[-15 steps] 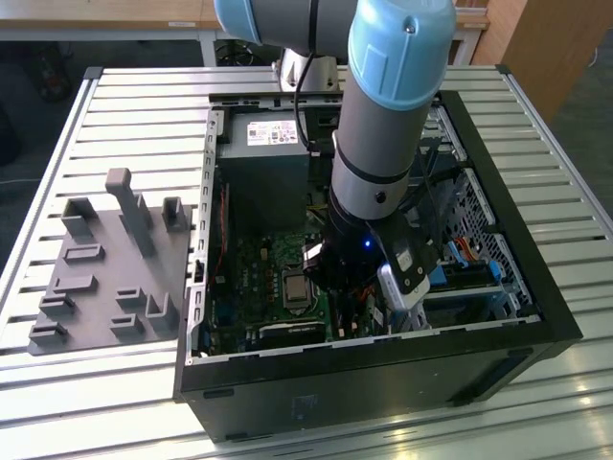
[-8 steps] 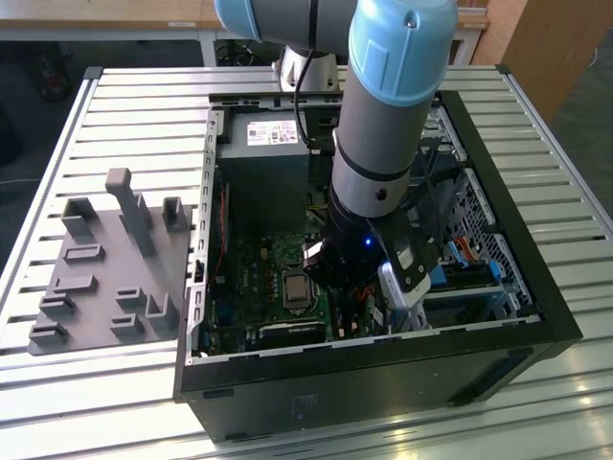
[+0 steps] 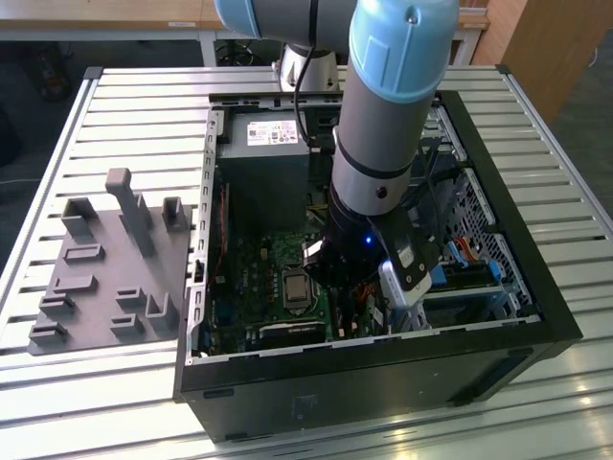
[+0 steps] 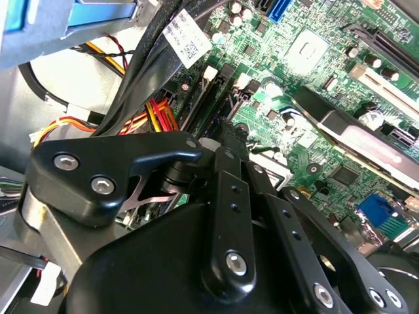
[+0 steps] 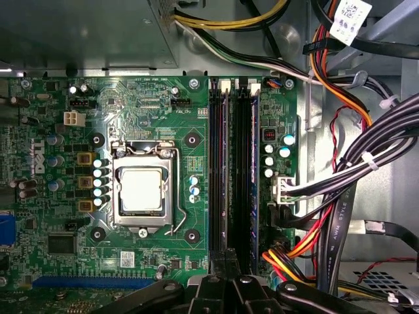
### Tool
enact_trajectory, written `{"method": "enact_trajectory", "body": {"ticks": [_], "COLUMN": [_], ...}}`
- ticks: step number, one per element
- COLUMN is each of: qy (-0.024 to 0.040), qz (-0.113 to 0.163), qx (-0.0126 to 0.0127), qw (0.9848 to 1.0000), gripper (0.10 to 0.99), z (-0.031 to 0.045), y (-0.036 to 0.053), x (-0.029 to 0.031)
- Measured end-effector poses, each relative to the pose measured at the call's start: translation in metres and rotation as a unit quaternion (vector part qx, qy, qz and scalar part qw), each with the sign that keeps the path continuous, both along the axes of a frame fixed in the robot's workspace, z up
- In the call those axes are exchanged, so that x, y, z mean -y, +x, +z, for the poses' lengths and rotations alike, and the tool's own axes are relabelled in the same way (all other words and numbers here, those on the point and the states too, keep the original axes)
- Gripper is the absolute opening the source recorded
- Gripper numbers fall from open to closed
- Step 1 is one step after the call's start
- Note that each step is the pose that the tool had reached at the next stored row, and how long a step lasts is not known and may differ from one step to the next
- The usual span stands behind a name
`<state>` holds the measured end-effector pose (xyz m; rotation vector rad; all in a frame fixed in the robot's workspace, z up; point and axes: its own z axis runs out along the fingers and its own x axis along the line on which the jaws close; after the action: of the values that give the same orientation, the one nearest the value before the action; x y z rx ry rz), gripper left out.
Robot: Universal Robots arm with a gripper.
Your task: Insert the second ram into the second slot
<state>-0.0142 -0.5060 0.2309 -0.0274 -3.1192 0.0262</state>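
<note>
Gripper (image 5: pixel 226 263) is down in the case (image 3: pixel 383 383), fingers drawn together right at one end of the ram (image 5: pixel 226 170). Ram looks to be edge-up in its slot, long axis running straight away from the fingertips, just beside another stick (image 5: pixel 252 170).
</note>
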Motion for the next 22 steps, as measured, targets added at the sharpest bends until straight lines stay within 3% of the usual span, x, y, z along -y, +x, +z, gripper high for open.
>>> {"method": "enact_trajectory", "body": {"ticks": [17,22], "qy": [-0.0001,0.0000], "qz": [0.000,0.000], "qx": [0.0000,0.0000], "qw": [1.0000,1.0000], "gripper": [0.106,0.106], "z": [0.0012,-0.0039], "y": [0.0000,0.0000], "x": [0.0000,0.0000]}}
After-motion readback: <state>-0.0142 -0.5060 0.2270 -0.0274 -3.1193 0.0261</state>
